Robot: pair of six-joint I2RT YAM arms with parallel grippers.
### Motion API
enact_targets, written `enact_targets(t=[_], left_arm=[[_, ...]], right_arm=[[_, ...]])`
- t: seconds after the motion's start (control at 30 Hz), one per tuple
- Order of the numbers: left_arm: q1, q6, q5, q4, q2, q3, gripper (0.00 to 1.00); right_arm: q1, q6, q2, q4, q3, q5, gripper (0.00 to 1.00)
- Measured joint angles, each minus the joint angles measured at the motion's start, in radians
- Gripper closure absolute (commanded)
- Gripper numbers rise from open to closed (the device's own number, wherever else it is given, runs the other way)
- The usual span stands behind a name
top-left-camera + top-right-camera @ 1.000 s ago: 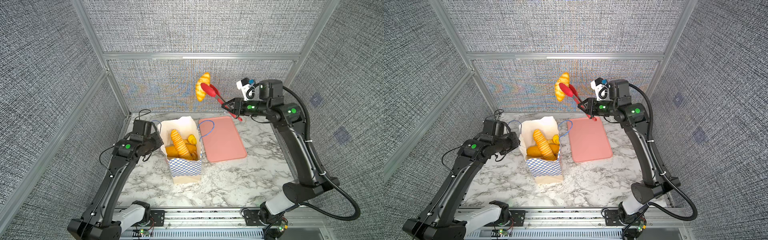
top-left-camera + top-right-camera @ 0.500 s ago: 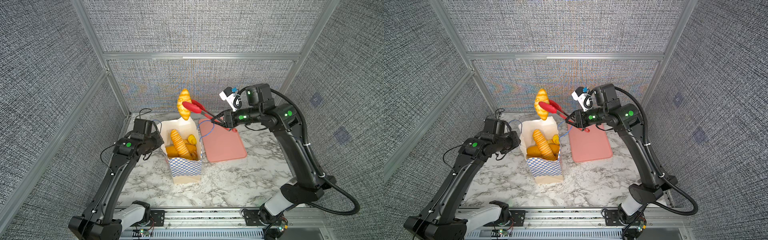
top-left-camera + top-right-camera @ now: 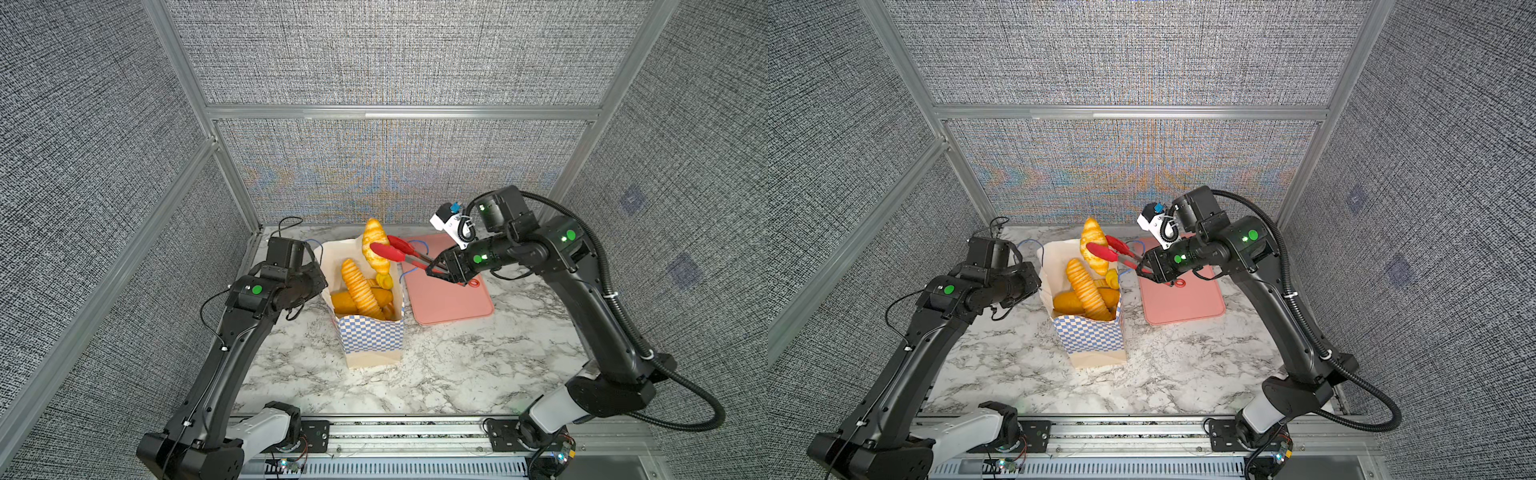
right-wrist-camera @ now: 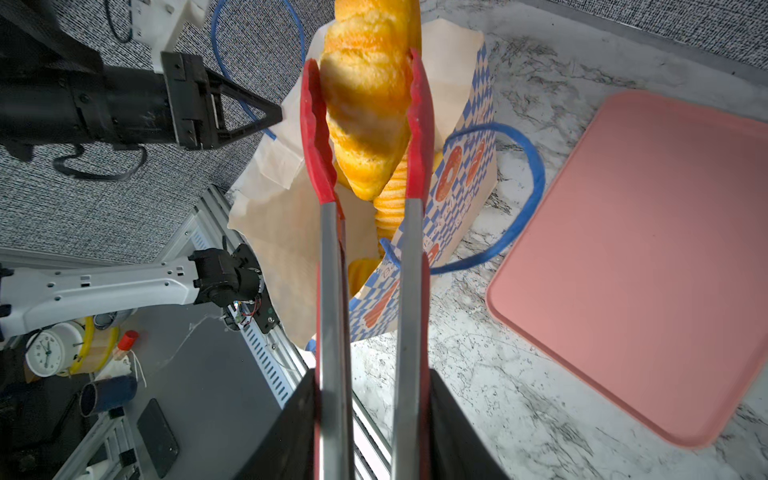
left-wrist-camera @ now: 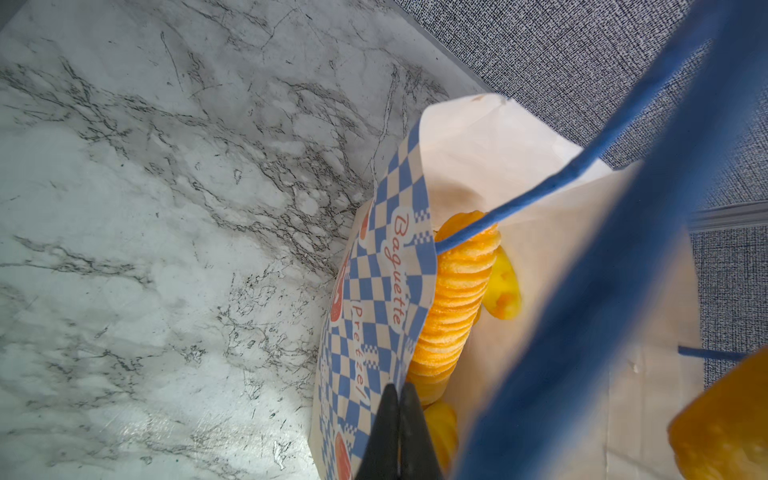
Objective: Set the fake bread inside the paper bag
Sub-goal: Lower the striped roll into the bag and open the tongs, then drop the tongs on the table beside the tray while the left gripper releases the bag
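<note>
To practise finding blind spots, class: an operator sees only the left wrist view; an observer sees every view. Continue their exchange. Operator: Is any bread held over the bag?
Observer: Yes, a croissant-shaped bread hangs over the mouth of the paper bag, pinched in red tongs.
Operator: What holds the tongs?
Observer: The right gripper, closed on their handles.
Operator: Is bread left elsewhere?
Observer: None shows on the pink tray beside the bag.
</note>
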Motion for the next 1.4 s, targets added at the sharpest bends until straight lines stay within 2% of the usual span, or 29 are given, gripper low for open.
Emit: enact_targets(t=[0.2,0.4,0.7,0.87,0.97,1.1,1.17,1.2,1.27,1.4], left_arm=[[0.000,0.000,0.010,0.000,-0.005,0.000,0.96],[0.000,-0.001,0.010,-0.004,-0.011,0.000,0.96],[0.000,-0.001,0.006,-0.007,-0.018,0.000,0.96],[0.000,-0.001,0.006,-0.008,-0.023,0.000,0.91],[0.000,0.000,0.005,-0.010,-0.028,0.000,0.78],[0.000,0.000,-0.005,-0.017,-0.036,0.002,0.46],[0.000,0.002,-0.010,-0.024,-0.042,0.006,0.33],[0.000,0.005,-0.011,-0.029,-0.045,0.010,0.10],[0.000,0.011,-0.012,-0.031,-0.052,0.019,0.02],[0.000,0.029,-0.018,-0.039,-0.079,0.042,0.02]], right_arm=[[0.013,-0.010,0.002,-0.011,-0.004,0.032,0.49],[0.021,-0.017,0.004,-0.010,-0.002,0.044,0.46],[0.023,-0.016,0.010,-0.006,0.009,0.045,0.46],[0.024,0.002,0.010,0.014,0.009,0.053,0.49],[0.025,0.013,0.011,0.035,0.010,0.061,0.49],[0.020,0.035,0.014,0.058,0.024,0.078,0.50],[0.014,0.043,0.019,0.071,0.036,0.086,0.50],[0.008,0.051,0.023,0.080,0.044,0.092,0.50],[-0.010,0.066,0.026,0.095,0.054,0.100,0.50],[-0.075,0.105,0.023,0.131,0.051,0.100,0.51]])
